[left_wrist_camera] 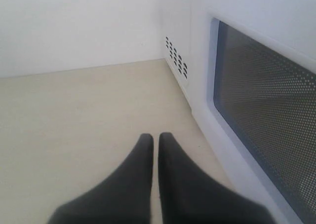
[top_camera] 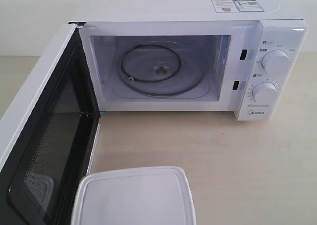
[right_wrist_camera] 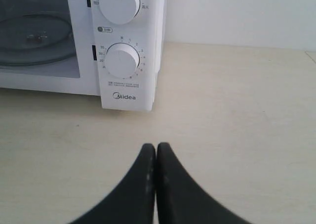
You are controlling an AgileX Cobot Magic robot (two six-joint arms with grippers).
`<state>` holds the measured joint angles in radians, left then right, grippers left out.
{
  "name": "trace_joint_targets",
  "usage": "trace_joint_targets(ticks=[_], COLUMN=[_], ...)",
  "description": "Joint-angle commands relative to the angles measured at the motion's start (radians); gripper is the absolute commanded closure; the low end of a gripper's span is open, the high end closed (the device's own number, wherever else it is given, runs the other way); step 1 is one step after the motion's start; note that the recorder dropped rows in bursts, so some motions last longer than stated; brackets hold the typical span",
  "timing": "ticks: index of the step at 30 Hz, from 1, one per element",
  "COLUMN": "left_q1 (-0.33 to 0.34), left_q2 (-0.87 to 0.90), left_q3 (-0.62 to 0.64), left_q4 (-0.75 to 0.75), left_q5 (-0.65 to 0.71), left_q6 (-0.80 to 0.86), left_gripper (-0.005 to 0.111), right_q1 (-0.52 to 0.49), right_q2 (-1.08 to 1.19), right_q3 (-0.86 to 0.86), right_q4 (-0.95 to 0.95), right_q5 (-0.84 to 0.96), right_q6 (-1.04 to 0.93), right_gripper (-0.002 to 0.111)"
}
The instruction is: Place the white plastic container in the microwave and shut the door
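The white plastic container (top_camera: 134, 197) with its flat rimmed lid rests on the table at the near edge of the exterior view, in front of the microwave (top_camera: 190, 61). The door (top_camera: 42, 136) is swung wide open to the left, its black mesh inner face showing. The cavity holds only the glass turntable (top_camera: 161, 69). Neither arm shows in the exterior view. My left gripper (left_wrist_camera: 155, 137) is shut and empty over bare table beside the door's outer window (left_wrist_camera: 266, 110). My right gripper (right_wrist_camera: 156, 147) is shut and empty, in front of the microwave's lower dial (right_wrist_camera: 122, 59).
The light wooden table (top_camera: 223, 150) stretches between the microwave and the container. A white wall stands behind. The open door takes up the left side. Vent holes (left_wrist_camera: 177, 57) mark the microwave's side panel.
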<state>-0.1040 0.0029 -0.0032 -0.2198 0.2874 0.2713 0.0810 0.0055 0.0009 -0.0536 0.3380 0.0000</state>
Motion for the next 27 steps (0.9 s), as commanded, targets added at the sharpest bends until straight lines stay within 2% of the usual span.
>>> trace_joint_targets(ticks=[1,9,11,13,18,19,20,21,23,25,27], left_q1=[0.003,0.003,0.003,0.003,0.003,0.003,0.003,0.003,0.003,0.003,0.003], left_q2=[-0.003,-0.003,-0.003,-0.003,-0.003,-0.003,-0.003,-0.003,-0.003,-0.003,-0.003], left_q3=[0.003,0.003,0.003,0.003,0.003,0.003,0.003,0.003,0.003,0.003,0.003], left_q4=[-0.008,-0.008,-0.008,-0.008,-0.008,-0.008,-0.008,-0.008,-0.008,-0.008,-0.008], left_q5=[0.004,0.004,0.004,0.004,0.004,0.004,0.004,0.004,0.004,0.004,0.004], left_q6=[-0.01,-0.01,-0.01,-0.01,-0.01,-0.01,-0.01,-0.01,-0.01,-0.01,-0.01], left_gripper=[0.102,0.102,0.102,0.102,0.102,0.102,0.102,0.102,0.102,0.102,0.102], right_q1=[-0.002,-0.002,-0.002,-0.002,-0.002,-0.002,-0.002,-0.002,-0.002,-0.002,-0.002], right_q2=[-0.005,-0.005,-0.005,-0.005,-0.005,-0.005,-0.005,-0.005,0.0,0.039,0.113], right_q3=[-0.001,-0.001,-0.001,-0.001,-0.001,-0.001,-0.04,-0.098,-0.245,-0.359,-0.487], right_q4=[-0.005,-0.096,-0.098,-0.098,-0.074,-0.064,-0.035,-0.04,-0.135,-0.207,-0.289], right_q5=[-0.009,-0.079,-0.22,-0.442,-1.079,-1.187,-1.265,-1.204,-0.959,-0.857,-0.771], right_q6=[0.0,-0.159,-0.159,-0.167,-0.13,-0.104,0.056,0.136,0.26,0.381,0.653], right_gripper=[0.108,0.108,0.108,0.108,0.108,0.108,0.108,0.108,0.108,0.108,0.108])
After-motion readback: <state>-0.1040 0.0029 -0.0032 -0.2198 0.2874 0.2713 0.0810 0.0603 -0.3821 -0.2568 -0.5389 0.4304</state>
